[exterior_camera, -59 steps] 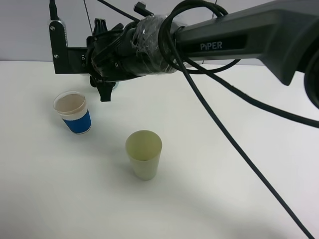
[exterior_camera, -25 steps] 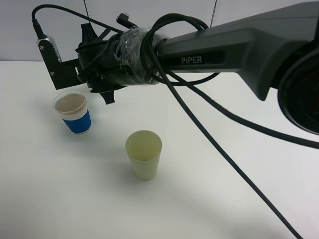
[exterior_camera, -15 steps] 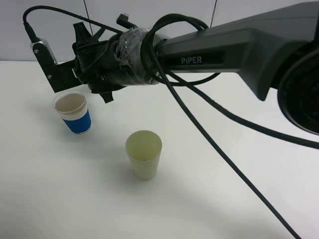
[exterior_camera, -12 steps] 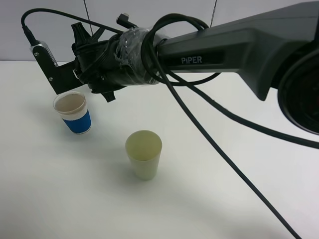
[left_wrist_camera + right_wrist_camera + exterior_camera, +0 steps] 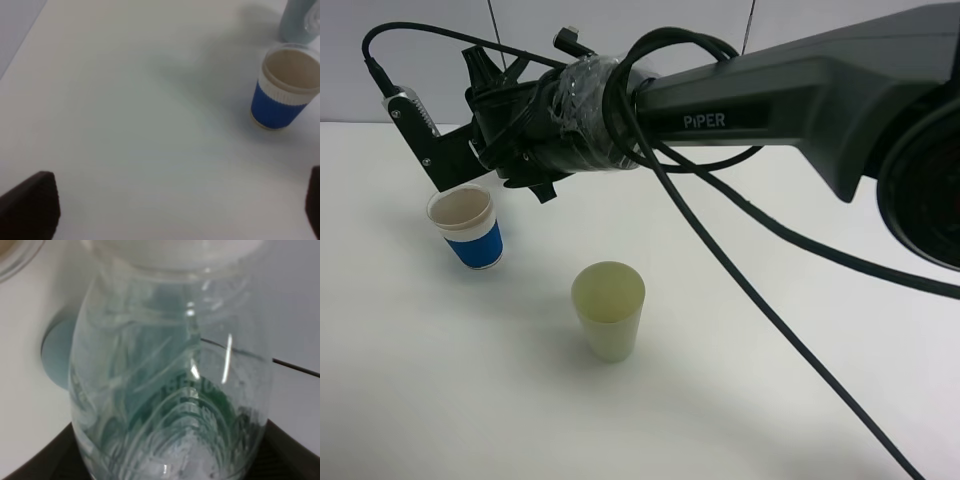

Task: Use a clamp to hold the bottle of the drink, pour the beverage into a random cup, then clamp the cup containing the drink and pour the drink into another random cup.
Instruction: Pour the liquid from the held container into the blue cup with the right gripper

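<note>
"PiPER" is printed on the right arm (image 5: 800, 85). The bottle (image 5: 170, 365), its green label unreadable, is clamped by the right gripper (image 5: 170, 460) near the blue-sleeved cup (image 5: 470, 235), toward the white table's (image 5: 770, 400) far-left corner. The left gripper (image 5: 172, 205) is spread open.

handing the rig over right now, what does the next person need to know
Left tool: open, empty, above the table near the blue-sleeved cup.
Right tool: shut on the bottle, tilted above that cup.
Pale green cup: upright, apart, nearer the camera.
Done: bottle grasped and lifted.
To do: no pour visible yet; fill the blue-sleeved cup, clamp it, pour into the pale green cup.
</note>
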You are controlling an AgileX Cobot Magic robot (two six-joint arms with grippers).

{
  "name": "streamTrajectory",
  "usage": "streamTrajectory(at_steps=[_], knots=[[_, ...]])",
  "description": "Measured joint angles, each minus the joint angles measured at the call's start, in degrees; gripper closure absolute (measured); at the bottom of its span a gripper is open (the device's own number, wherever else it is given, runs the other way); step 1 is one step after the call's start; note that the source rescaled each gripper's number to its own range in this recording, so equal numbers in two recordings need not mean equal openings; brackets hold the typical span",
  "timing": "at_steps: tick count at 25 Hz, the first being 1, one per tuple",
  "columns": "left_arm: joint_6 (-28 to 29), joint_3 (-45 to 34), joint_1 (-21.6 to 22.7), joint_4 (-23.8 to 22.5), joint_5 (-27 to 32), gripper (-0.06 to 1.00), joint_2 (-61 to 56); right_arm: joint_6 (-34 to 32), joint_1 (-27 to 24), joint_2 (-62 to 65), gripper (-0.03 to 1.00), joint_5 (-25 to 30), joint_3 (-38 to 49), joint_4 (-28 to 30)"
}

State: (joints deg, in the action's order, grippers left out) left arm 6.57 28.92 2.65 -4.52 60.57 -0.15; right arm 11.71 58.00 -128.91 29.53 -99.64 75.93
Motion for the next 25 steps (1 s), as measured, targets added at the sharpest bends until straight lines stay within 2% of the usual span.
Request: streamTrajectory(at_steps=[25], knots=[[0.0,0.0,0.0,0.0,0.0,-0.06,0.0,2.6,0.0,0.0,0.97,4.5,0.0,1.5]])
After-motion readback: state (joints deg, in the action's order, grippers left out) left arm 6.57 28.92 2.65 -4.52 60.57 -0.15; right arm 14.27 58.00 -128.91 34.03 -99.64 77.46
